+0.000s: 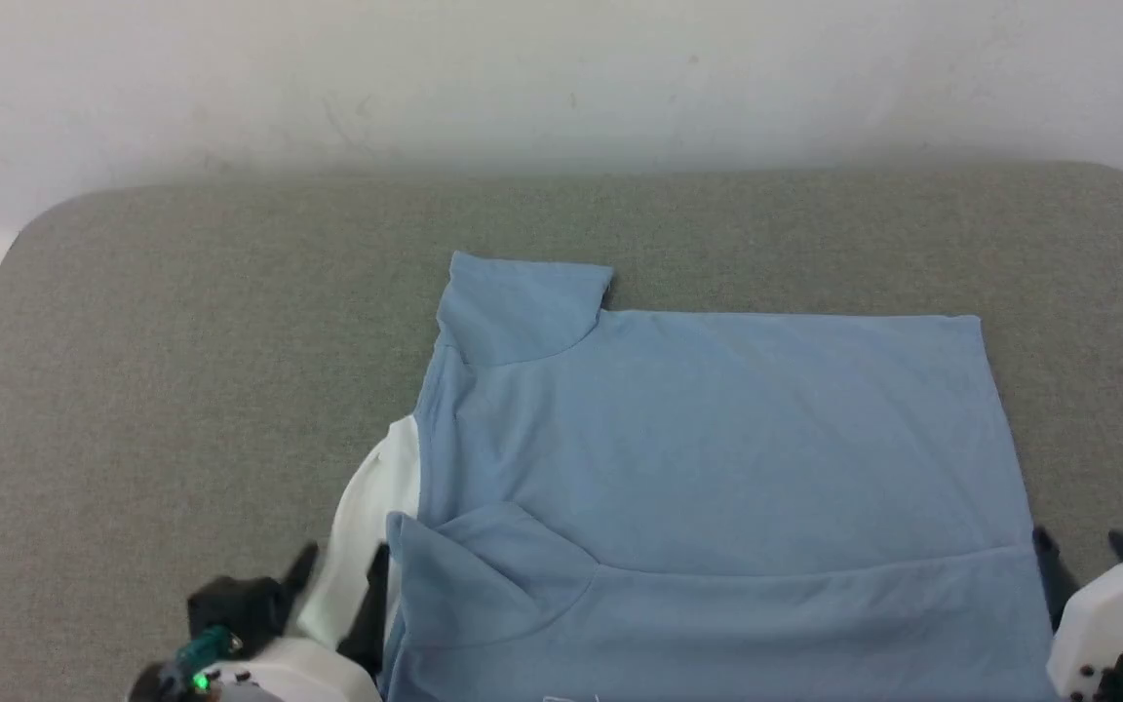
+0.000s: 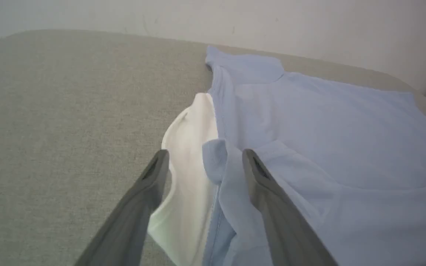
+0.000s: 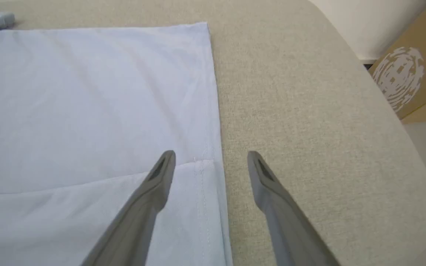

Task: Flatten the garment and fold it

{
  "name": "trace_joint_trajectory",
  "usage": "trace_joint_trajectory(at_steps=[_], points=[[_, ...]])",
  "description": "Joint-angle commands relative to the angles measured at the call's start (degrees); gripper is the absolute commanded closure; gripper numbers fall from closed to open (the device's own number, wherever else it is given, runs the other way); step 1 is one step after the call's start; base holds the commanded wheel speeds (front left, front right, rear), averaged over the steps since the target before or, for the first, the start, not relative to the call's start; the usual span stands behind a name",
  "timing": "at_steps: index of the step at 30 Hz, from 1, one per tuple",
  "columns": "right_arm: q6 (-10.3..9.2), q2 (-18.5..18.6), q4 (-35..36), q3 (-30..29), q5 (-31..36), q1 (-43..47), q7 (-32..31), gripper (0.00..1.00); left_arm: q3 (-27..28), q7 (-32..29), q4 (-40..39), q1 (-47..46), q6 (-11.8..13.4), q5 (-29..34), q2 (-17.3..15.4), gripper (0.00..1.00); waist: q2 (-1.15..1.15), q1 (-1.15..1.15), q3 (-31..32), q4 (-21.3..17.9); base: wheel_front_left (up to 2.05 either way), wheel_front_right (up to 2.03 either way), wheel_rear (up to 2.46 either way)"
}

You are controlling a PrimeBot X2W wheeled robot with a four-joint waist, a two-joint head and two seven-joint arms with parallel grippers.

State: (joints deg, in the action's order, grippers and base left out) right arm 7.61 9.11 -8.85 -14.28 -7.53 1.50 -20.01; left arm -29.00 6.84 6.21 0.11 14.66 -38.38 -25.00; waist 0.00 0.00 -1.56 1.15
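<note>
The garment (image 1: 717, 458) is a light blue shirt lying flat on the grey table, with its near long edge folded up over the body and a sleeve folded onto it. Its white collar (image 1: 367, 526) sticks out at the left end. My left gripper (image 1: 337, 580) stands open at that end, its fingers straddling the collar and the folded sleeve corner (image 2: 215, 162) without gripping them. My right gripper (image 1: 1083, 556) is open at the garment's right hem (image 3: 213, 111), with one finger over the cloth and the other over bare table.
The grey fabric-covered table (image 1: 181, 341) has rounded corners and a pale wall behind it. Bare surface lies left of and behind the garment. A cardboard box (image 3: 409, 77) stands beyond the table's right edge.
</note>
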Motion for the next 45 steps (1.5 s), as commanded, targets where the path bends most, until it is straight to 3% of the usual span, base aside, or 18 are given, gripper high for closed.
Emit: trace_joint_trajectory(at_steps=[1,9,16,21,28,29,34,41,45], points=[[-0.12,0.2,1.4,0.1,-0.2,-1.0,1.8,0.0,0.8,2.5,-0.9,-1.5,-0.4,1.3,-0.4,0.0,0.0,0.0,0.6,-0.1,0.0,0.0,0.0],[-0.12,0.0,10.7,3.1,1.4,-1.8,16.1,0.0,5.1,8.0,-7.3,-4.4,0.3,8.1,0.3,0.0,0.0,0.0,-0.7,-1.8,0.0,0.0,0.0],[-0.12,-2.9,14.8,5.5,3.7,-2.6,21.4,0.0,5.3,7.2,-8.3,-10.9,-2.8,12.9,-2.1,0.0,0.0,0.0,-5.9,-5.6,0.0,0.0,0.0],[-0.12,-4.3,16.2,7.3,4.5,-4.2,22.2,0.0,3.5,-1.9,-5.5,-21.9,-7.9,15.1,-7.2,0.0,0.0,0.0,-11.5,-9.4,0.0,0.0,0.0],[-0.12,-5.5,15.3,9.6,3.8,-6.6,23.8,0.0,-0.1,-18.8,3.4,-40.2,-19.1,14.6,-12.4,0.0,0.0,0.0,-18.7,-14.5,0.0,0.0,0.0],[-0.12,-5.5,15.3,9.6,3.8,-6.6,23.8,0.0,-0.1,-18.8,3.4,-40.2,-19.1,14.6,-12.4,0.0,0.0,0.0,-18.7,-14.5,0.0,0.0,0.0],[-0.12,-6.0,13.1,11.3,2.8,-8.6,25.6,0.0,-4.8,-30.1,11.9,-51.8,-21.9,11.4,-14.1,0.0,0.0,0.0,-22.6,-17.5,0.0,0.0,0.0],[-0.12,-6.2,10.1,12.5,0.9,-10.6,27.8,0.0,-13.2,-42.8,19.5,-61.7,-22.1,3.9,-18.4,0.0,0.0,0.0,-26.7,-20.6,0.0,0.0,0.0],[-0.12,-6.2,8.6,13.3,-0.6,-11.4,29.1,0.0,-14.9,-46.3,22.3,-64.9,-22.1,1.5,-20.9,0.0,0.0,0.0,-28.5,-22.0,0.0,0.0,0.0]])
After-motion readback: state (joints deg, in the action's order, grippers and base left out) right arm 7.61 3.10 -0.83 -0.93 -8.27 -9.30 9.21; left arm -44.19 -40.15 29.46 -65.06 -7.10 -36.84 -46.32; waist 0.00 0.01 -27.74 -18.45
